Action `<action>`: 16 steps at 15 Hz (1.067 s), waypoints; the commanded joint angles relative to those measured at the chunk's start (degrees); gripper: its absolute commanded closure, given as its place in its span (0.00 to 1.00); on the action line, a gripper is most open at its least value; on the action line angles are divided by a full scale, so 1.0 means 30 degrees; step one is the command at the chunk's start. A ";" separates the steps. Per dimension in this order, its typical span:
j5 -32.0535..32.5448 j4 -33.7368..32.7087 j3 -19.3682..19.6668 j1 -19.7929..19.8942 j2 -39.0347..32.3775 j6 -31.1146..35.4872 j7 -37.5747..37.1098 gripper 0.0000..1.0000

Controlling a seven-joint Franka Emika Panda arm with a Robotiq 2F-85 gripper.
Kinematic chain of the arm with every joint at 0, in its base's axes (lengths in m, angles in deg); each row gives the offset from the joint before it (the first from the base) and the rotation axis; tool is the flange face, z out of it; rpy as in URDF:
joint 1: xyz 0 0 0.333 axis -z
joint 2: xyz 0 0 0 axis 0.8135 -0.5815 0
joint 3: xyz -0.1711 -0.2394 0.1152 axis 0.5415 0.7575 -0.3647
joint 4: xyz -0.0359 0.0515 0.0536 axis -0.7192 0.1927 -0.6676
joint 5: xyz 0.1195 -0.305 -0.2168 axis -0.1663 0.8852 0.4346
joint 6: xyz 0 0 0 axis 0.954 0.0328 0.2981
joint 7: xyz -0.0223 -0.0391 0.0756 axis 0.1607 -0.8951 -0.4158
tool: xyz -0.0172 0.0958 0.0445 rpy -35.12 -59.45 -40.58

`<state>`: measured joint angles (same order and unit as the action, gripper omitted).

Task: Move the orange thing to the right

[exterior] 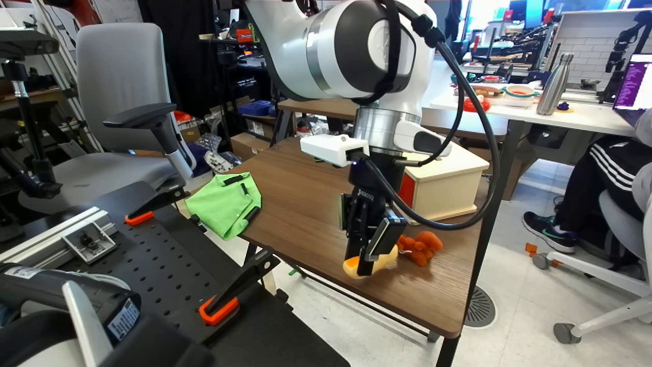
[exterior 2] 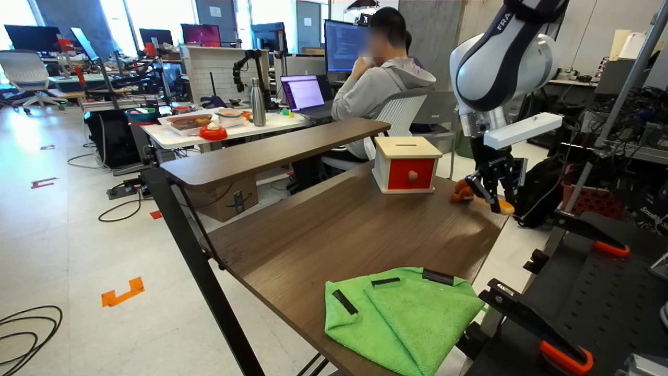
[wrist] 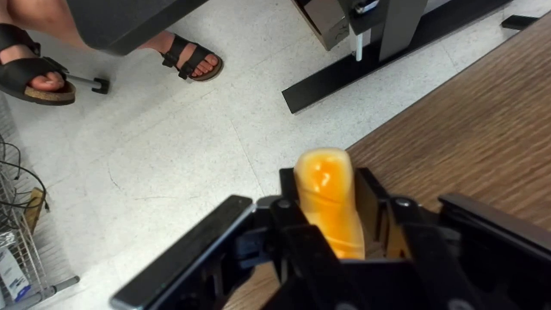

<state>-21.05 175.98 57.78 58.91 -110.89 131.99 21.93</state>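
The orange thing, a stubby yellow-orange finger-like piece (exterior: pixel 385 259), sits between the two fingers of my gripper (exterior: pixel 362 257). It also shows in an exterior view (exterior 2: pixel 505 207). In the wrist view the orange thing (wrist: pixel 329 202) fills the gap between the fingertips (wrist: pixel 326 183). The gripper is shut on it, one finger on each side, and its rounded end sticks out past the tips. Its lower end in the wrist view is hidden by the gripper body. It is low over the brown table (exterior: pixel 300 188), near one edge; I cannot tell whether it touches the tabletop.
A red-orange lumpy toy (exterior: pixel 422 247) lies on the table close beside the gripper. A pale wooden box (exterior 2: pixel 407 164) with a red front stands behind. A green cloth (exterior 2: pixel 399 318) lies at the table's far end. A black perforated bench (exterior: pixel 168 265) with clamps stands alongside.
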 commanded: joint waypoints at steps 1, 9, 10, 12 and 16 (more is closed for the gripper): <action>-0.0035 -0.1027 0.0187 -0.0078 -0.0799 0.0113 -0.0121 0.88; -0.0004 -0.2259 0.0384 -0.0110 -0.1903 0.0060 -0.0311 0.84; -0.0003 -0.2333 0.0406 -0.0114 -0.1977 0.0062 -0.0307 0.49; -0.0105 -0.2488 0.0401 -0.0055 -0.2088 -0.0007 -0.0297 0.31; -0.0288 -0.2508 0.0354 0.0014 -0.1994 0.0164 -0.0361 0.02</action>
<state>-21.14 169.48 58.59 58.91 -116.40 131.99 21.12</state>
